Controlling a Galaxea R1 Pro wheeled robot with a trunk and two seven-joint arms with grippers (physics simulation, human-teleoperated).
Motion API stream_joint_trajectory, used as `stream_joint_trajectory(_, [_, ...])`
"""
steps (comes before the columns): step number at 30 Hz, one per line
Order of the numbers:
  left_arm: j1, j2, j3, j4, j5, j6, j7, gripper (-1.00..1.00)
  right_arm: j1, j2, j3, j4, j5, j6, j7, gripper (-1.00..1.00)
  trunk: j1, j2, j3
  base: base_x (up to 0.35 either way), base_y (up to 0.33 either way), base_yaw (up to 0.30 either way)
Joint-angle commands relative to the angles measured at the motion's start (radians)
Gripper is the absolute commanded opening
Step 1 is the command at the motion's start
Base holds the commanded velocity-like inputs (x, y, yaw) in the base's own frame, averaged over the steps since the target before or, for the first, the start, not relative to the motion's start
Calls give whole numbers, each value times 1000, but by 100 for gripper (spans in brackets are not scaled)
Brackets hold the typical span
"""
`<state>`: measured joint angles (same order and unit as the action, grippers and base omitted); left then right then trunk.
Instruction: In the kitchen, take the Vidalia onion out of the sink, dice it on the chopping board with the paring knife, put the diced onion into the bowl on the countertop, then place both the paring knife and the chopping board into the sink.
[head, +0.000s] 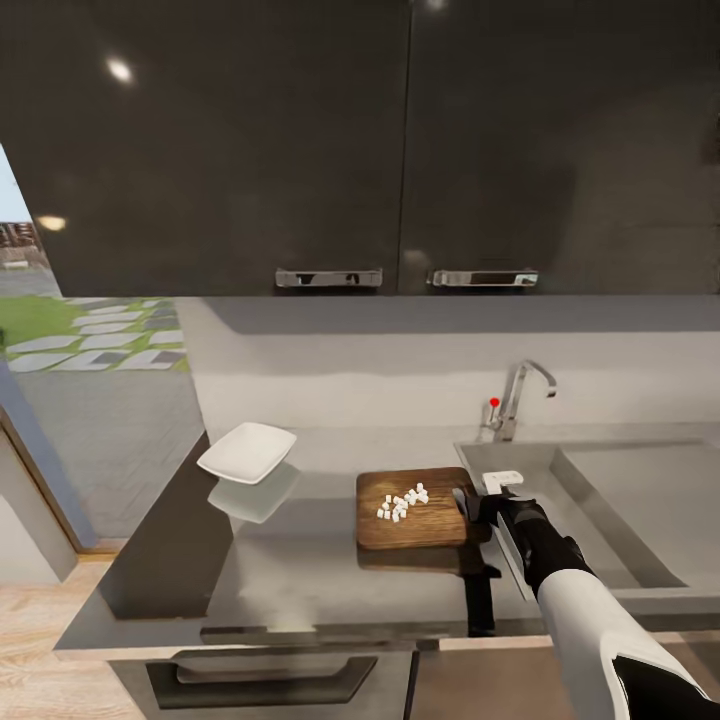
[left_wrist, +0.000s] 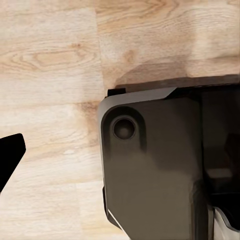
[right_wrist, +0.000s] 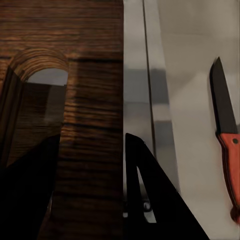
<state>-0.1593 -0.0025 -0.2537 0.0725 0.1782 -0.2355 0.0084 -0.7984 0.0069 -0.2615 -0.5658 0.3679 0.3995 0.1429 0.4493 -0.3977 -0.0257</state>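
We see the right gripper (head: 478, 503) at the chopping board's (head: 412, 510) sink-side end, its two dark fingers (right_wrist: 145, 200) straddling the strip of wood beside the slot handle (right_wrist: 42, 95), closed on the board as far as we can tell. The board is held just above the countertop (head: 300, 570) with the diced onion (head: 403, 503) heaped on it. The right wrist view adds the paring knife (right_wrist: 227, 145) lying in the sink (head: 640, 500) just past the board's edge. The bowl (head: 247, 451) sits well apart, toward the left. The left gripper (left_wrist: 7, 160) shows one dark tip over wooden floor (left_wrist: 50, 60); we cannot tell its state.
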Motion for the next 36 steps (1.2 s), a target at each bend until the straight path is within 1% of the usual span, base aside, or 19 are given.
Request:
stream_joint_trajectory(1, [-2,-1,-9,4,7,-7,1,100,-1,1,-5,-2,9,4,9,-100,1,-2,-1,0,0,0])
stream_joint_trajectory(36, [-2,-1,-9,4,7,-7,1,100,-1,1,-5,-2,9,4,9,-100,1,-2,54,0,0,0])
